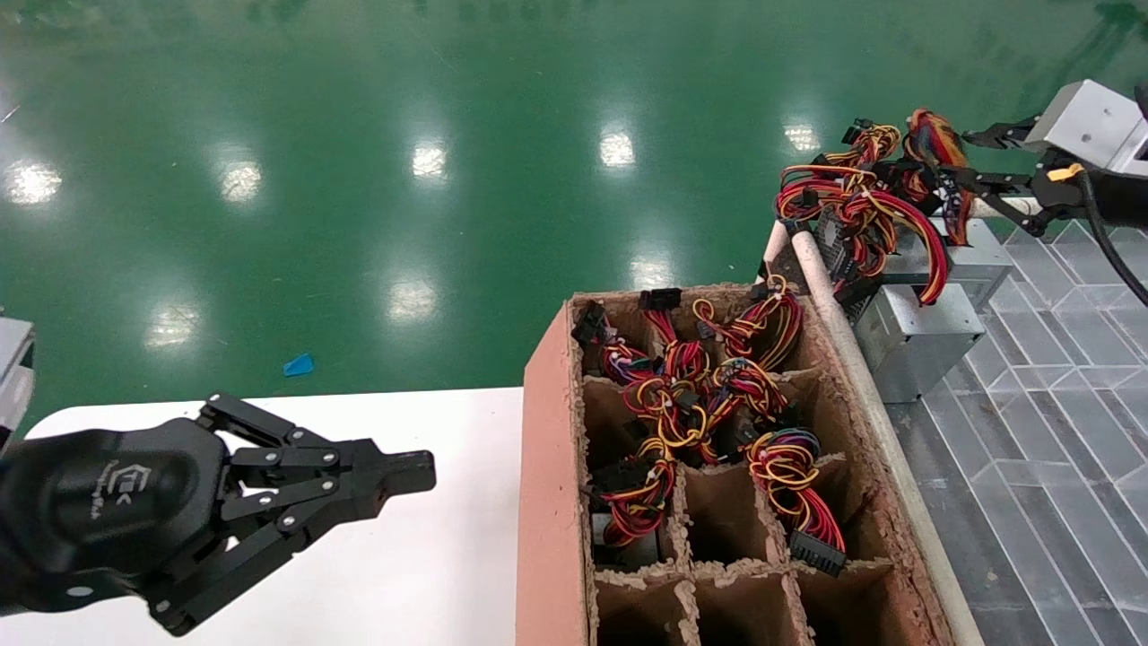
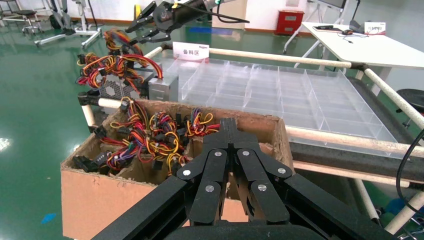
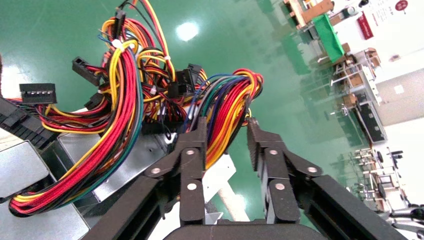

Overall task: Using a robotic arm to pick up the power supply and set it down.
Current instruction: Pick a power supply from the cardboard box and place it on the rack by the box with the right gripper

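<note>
Left gripper (image 1: 408, 474) parked over white table (image 1: 430, 574), fingers pressed together, empty. Beside it, cardboard box (image 1: 547, 467) with dividers, some cells full of wire tangles. Farther right, power supply (image 1: 915, 336) sits on clear tray rack (image 1: 1058, 377) by the rail. Right gripper (image 3: 226, 135) at its wire bundle (image 3: 227, 100), fingers parted around the wires, not clamped.
</note>
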Controlling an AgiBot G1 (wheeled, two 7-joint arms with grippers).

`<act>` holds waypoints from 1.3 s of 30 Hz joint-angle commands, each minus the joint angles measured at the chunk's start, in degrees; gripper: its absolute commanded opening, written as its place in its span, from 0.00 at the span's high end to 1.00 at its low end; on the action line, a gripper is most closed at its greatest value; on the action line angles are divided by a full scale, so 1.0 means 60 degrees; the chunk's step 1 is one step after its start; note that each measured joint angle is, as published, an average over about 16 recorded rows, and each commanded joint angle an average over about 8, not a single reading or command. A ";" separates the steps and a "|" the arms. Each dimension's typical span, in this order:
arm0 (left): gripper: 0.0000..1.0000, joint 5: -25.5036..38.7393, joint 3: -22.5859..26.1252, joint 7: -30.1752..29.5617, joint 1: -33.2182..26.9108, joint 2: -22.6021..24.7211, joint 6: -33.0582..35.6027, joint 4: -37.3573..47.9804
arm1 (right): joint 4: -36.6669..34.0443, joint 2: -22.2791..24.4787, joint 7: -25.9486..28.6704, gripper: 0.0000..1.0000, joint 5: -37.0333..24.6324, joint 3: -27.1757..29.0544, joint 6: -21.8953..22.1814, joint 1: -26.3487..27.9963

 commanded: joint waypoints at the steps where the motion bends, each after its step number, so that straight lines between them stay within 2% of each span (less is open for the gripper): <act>1: 1.00 0.0000 0.0000 0.0000 0.0000 0.0000 0.0000 0.0000 | 0.0023 -0.0013 0.0016 0.00 -0.0041 -0.0028 -0.0031 0.0020; 10: 1.00 0.0000 0.0000 0.0000 0.0001 0.0000 -0.0001 0.0001 | 0.0139 0.0266 0.0105 0.00 -0.0390 -0.0281 -0.0126 0.0336; 14: 1.00 0.0000 -0.0001 0.0001 0.0002 -0.0001 -0.0002 0.0003 | 0.0437 0.0359 0.0346 0.00 -0.0239 -0.0274 -0.0279 0.0191; 36: 1.00 -0.0001 -0.0001 0.0001 0.0002 -0.0001 -0.0002 0.0004 | 0.4759 0.1036 0.3700 0.00 0.2649 0.0254 -0.1828 -0.2972; 37: 0.95 -0.0001 -0.0001 0.0001 0.0002 -0.0001 -0.0002 0.0004 | 0.4968 0.1069 0.3862 0.00 0.2789 0.0280 -0.1902 -0.3125; 39: 0.70 -0.0001 -0.0001 0.0001 0.0002 -0.0001 -0.0002 0.0004 | 0.5363 0.1130 0.4169 0.00 0.3054 0.0329 -0.2043 -0.3415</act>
